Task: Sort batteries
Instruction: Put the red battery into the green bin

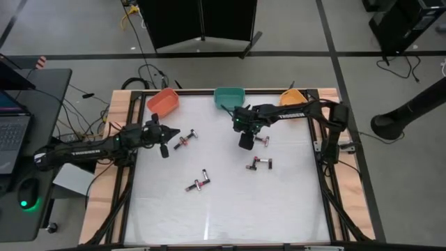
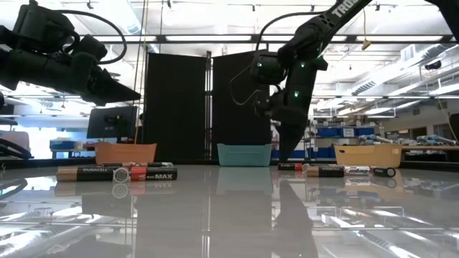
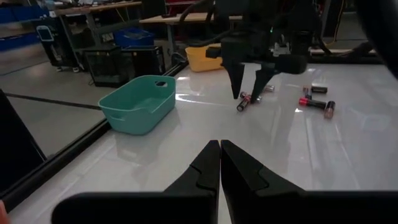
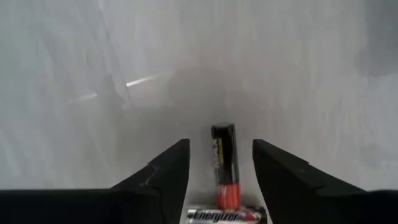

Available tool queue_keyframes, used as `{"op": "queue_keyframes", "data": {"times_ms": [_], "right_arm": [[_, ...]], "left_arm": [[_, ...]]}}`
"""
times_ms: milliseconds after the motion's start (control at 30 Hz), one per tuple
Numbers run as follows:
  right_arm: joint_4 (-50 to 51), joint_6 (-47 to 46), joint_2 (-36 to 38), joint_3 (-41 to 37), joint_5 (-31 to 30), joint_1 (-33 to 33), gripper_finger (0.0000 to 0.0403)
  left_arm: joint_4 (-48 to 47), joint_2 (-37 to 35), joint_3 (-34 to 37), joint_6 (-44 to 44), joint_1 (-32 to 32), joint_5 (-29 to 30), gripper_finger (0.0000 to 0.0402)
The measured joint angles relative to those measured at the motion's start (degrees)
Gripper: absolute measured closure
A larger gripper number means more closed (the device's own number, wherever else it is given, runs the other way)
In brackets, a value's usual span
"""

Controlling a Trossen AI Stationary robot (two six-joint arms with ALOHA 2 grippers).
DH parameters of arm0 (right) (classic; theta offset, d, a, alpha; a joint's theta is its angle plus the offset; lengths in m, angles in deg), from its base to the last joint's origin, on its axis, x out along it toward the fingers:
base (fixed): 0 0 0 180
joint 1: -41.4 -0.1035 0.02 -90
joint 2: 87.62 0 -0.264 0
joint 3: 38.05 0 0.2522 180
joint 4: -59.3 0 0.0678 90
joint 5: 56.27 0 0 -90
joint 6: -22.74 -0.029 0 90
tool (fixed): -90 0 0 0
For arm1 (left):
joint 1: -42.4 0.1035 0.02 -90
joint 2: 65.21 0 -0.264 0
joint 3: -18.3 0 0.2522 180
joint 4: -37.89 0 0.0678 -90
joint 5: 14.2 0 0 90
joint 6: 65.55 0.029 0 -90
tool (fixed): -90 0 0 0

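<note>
The right gripper stood spread wide, a black-and-red battery lying on the table between its fingers, untouched; the left gripper hovered clenched, empty.

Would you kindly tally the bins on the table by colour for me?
orange bin: 1
teal bin: 1
yellow bin: 1
Total: 3
</note>
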State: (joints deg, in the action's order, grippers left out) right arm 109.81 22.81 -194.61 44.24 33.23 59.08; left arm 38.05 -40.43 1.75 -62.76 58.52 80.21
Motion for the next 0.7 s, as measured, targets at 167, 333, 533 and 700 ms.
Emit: {"op": "queue_keyframes", "data": {"times_ms": [167, 333, 533, 700], "right_arm": [[-0.9, 1.4, -1.0, 0.0, -0.5, 0.3, 0.022], [-1.4, 1.7, -2.2, 0.0, -0.9, 0.9, 0.0237], [-1.4, 3.1, -2.6, 0.0, -1.0, 1.3, 0.0253], [-1.4, 3.7, -2.6, 0.0, -1.0, 1.3, 0.0296]], "left_arm": [[0.0, 0.0, 0.0, 0.0, 0.0, 0.5, 0.0379], [0.0, 0.3, 0.0, 0.2, 0.0, 1.6, 0.0379], [-0.1, 0.7, 0.0, -0.2, 0.0, 1.7, 0.0379], [0.2, 0.8, 0.0, -0.4, 0.0, 1.9, 0.0379]]}}
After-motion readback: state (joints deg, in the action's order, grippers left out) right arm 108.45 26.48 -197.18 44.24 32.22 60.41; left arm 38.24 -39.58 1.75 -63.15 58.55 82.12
